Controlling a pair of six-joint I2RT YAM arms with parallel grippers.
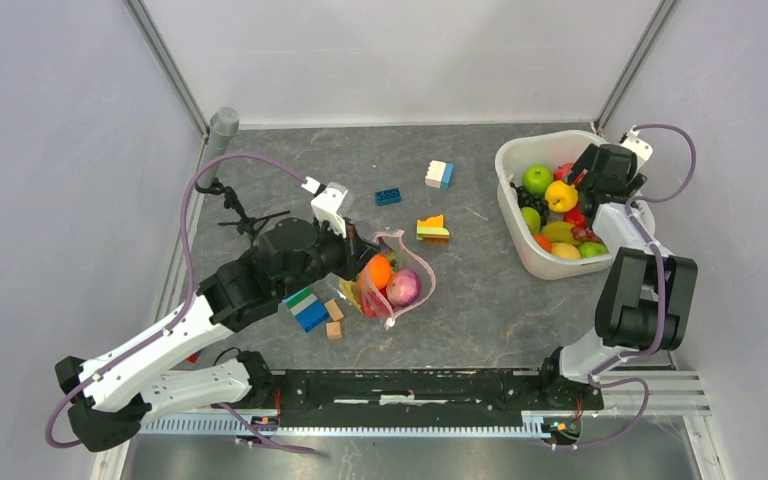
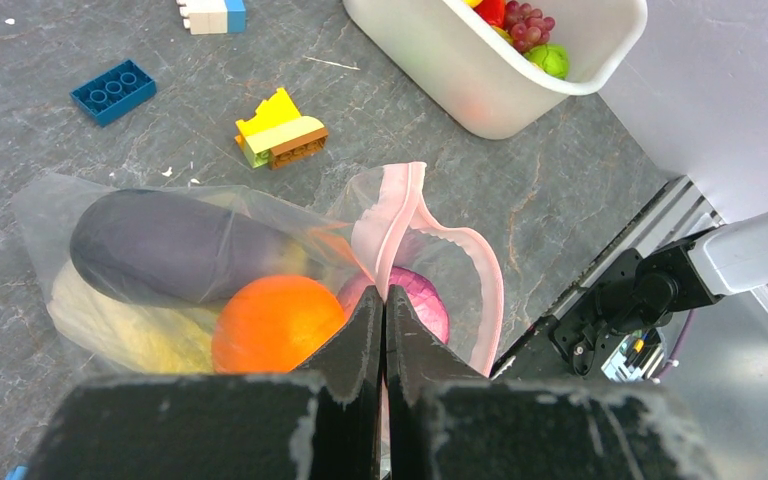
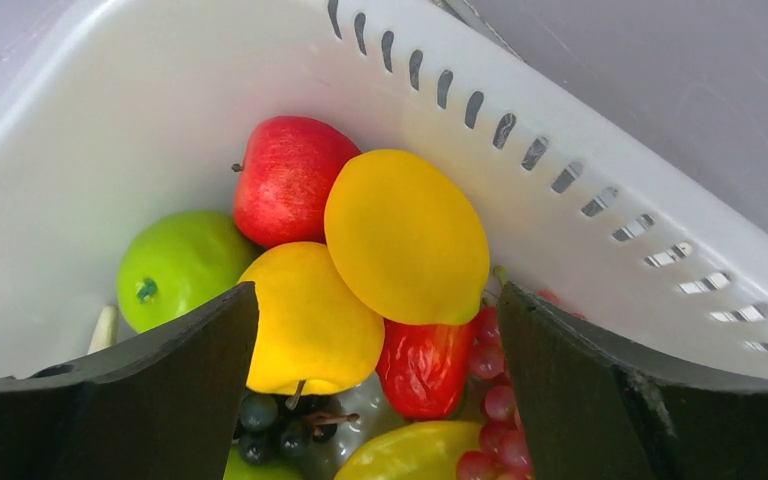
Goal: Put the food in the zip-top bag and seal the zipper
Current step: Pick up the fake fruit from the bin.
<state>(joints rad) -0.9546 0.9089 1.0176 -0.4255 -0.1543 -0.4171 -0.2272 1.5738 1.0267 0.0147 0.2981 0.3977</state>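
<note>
Crinkly clear zip-top bag (image 1: 397, 283) lay mid-table, with a glossy orange (image 2: 275, 320) and a smooth purple eggplant (image 2: 170, 245) inside. Left gripper (image 2: 384, 310) was clamped shut on its wavy pink zipper (image 2: 400, 215). Right gripper (image 3: 378, 305) stood wide open over rounded yellow fruits (image 3: 405, 235) in the white slotted basket (image 3: 110, 120), gripping nothing. Bare grey table (image 1: 480, 300) lay between bag and basket.

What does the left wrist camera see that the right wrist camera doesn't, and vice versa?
Only the left wrist: the zip-top bag holding a purple eggplant and an orange, the left gripper shut on its pink zipper, and loose building blocks. Only the right wrist: the right gripper open over a lemon, a red apple and a green apple. Both: the white basket and red grapes.
</note>
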